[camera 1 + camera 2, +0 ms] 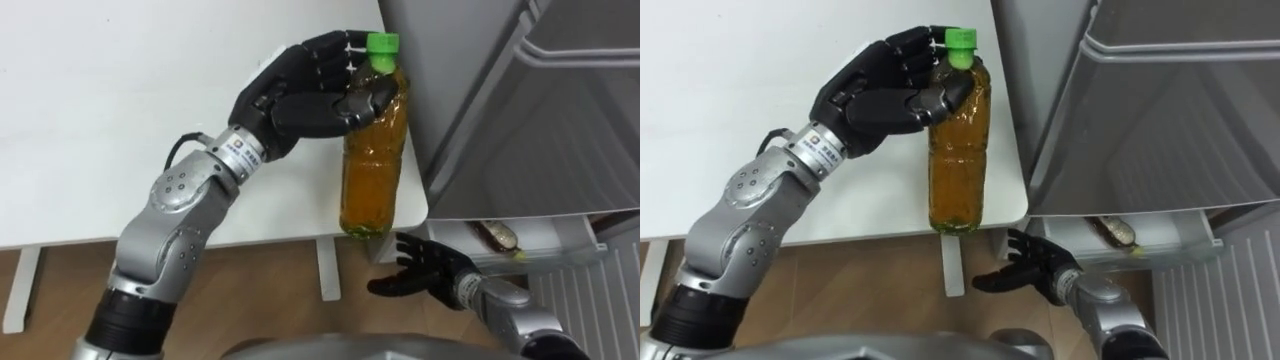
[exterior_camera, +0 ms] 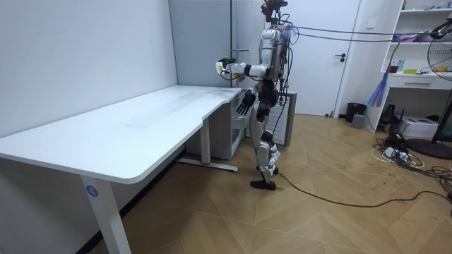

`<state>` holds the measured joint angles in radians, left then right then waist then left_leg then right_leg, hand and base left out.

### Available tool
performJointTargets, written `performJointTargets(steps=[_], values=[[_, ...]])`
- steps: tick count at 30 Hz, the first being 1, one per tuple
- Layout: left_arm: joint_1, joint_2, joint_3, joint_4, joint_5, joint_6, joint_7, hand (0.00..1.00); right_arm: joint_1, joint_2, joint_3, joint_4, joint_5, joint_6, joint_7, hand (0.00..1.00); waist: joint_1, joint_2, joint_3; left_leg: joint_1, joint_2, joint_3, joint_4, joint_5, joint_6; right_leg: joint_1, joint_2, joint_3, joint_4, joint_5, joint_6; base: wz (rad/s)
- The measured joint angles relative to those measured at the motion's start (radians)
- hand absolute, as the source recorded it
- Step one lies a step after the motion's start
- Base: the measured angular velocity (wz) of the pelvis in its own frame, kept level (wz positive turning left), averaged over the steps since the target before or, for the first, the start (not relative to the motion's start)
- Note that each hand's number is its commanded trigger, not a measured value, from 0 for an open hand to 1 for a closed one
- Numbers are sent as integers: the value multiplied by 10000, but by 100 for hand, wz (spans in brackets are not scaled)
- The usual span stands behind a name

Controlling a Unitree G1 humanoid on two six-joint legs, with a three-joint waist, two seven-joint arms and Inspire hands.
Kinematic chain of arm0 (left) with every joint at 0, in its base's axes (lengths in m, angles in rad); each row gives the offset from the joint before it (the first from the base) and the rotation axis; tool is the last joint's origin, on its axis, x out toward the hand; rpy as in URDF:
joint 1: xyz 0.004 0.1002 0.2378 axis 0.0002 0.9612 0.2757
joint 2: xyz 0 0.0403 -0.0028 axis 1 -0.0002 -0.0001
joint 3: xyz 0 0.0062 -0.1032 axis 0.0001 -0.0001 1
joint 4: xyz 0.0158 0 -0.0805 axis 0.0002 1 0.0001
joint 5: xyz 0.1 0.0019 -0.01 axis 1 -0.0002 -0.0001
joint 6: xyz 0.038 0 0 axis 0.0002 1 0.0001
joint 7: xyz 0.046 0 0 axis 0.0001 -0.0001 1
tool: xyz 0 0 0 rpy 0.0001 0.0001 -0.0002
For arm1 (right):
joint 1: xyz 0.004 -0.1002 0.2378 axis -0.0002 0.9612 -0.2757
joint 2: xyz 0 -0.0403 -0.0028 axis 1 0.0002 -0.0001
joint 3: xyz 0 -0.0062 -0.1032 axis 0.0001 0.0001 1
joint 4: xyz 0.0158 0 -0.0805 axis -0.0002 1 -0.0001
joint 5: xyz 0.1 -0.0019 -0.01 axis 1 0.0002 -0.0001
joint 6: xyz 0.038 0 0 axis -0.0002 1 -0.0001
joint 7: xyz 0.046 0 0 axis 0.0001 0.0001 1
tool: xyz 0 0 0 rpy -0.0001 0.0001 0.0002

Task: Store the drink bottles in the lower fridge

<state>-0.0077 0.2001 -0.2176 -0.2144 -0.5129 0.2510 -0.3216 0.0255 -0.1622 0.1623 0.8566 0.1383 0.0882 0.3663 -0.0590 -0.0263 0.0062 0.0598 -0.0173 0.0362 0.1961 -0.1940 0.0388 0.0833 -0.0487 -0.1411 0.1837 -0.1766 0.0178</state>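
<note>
A clear bottle of amber drink [image 1: 373,160] with a green cap hangs upright over the near right corner of the white table [image 1: 100,120]. My left hand [image 1: 295,95] is shut on its neck and shoulder. My right hand [image 1: 425,265] is lower down, open with fingers spread, just below the table's edge and in front of the open lower fridge compartment [image 1: 545,240]. In the room view I stand at the table's far end beside the grey fridge [image 2: 205,42], with the bottle [image 2: 226,62] held out at chest height.
The grey upper fridge body [image 1: 520,100] rises right beside the bottle. A brownish packet [image 1: 495,235] lies in the lower compartment. A ribbed panel of the lower door [image 1: 600,300] stands at the bottom right. Table legs [image 1: 327,270] stand below the edge.
</note>
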Motion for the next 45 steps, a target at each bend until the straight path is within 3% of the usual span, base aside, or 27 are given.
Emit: performJointTargets(steps=[15,23,27,31,38,45], values=[[3,74,-877,-2,-1144,-137,-885,100,14,-34,5,53,75,9,62,0,-259,59,-45,-51,32,188,28,-2,0,-176,14,125,23,-1,-3,-2],[5,237,-1398,-1,-1193,-140,-1284,100,65,-140,144,398,158,54,237,0,-276,65,-50,-130,46,256,21,-3,-1,-289,28,178,55,0,-7,-2],[19,238,-1445,6,-1166,-140,-1633,100,64,-294,148,335,167,195,877,0,-261,47,-37,-125,58,420,21,-3,1,-338,35,318,60,4,-12,-9],[20,242,-1595,145,-1137,-139,-1636,100,64,-566,145,-70,82,296,1439,0,-373,-66,33,-152,65,450,-28,-9,-1,-373,46,328,47,3,-11,0],[19,608,-1872,474,-203,-137,-1626,100,76,-1013,754,-964,-438,559,2446,0,-414,-171,32,-194,80,590,-82,-9,-2,-523,77,509,60,6,-15,-8],[12,645,-1982,885,61,-146,-1630,100,420,-1342,1026,-2485,-712,667,3579,0,-335,-436,36,-344,62,528,64,-12,0,-723,36,583,219,5,-15,-5]])
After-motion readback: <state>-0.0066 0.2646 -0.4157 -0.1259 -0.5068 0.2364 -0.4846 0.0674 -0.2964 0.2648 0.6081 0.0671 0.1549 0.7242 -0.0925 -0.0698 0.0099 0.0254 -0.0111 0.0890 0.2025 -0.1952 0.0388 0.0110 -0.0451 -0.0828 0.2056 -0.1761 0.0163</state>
